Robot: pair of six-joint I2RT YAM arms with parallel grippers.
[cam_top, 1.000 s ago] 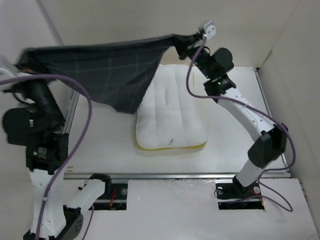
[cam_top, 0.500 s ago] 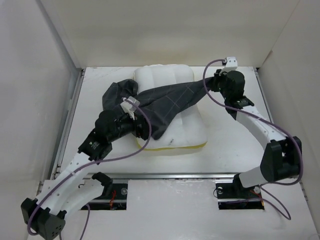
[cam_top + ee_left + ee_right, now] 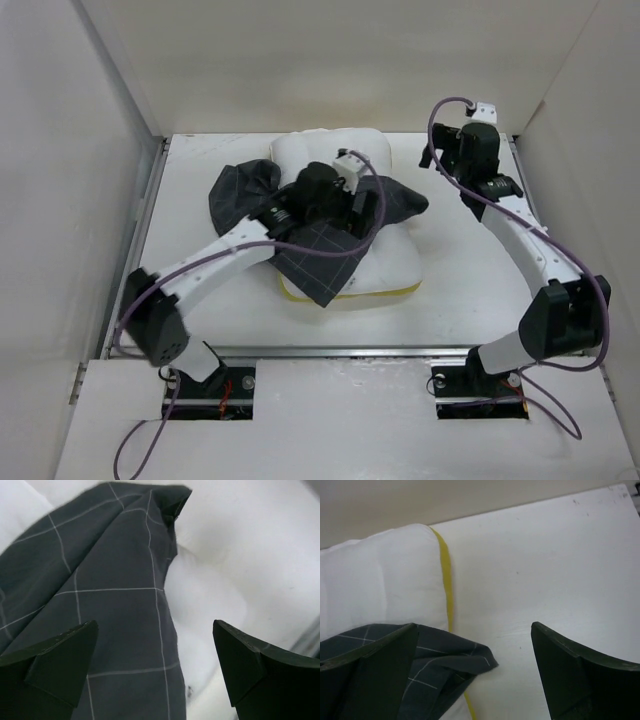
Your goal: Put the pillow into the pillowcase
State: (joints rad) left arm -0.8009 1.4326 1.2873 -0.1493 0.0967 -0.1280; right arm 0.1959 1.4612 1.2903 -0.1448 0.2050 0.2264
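The task was barely begun, by the look of it. The pillow (image 3: 390, 262) lay flat in the middle of the tabletop (image 3: 465, 275), wholly outside the pillowcase (image 3: 322, 262), which was draped over it in a crumpled heap, one part bunched at the far left and a corner hanging past the near edge. No opening of the case could be made out, and none of the pillow was inside it. The left claw (image 3: 155, 625) hovered over the checked cloth with its jaws spread wide, grasping nothing; cloth and bare pillow showed between its fingers. The right claw (image 3: 474, 626) was likewise released and empty, above the tabletop just beside the pillow's yellow band (image 3: 446, 575), with a fold of the case near its left finger. Nearly everything seemed left to do: find the mouth of the case, take hold of its hem, spread it, and work it over one end of the pillow until the whole cushion was covered.
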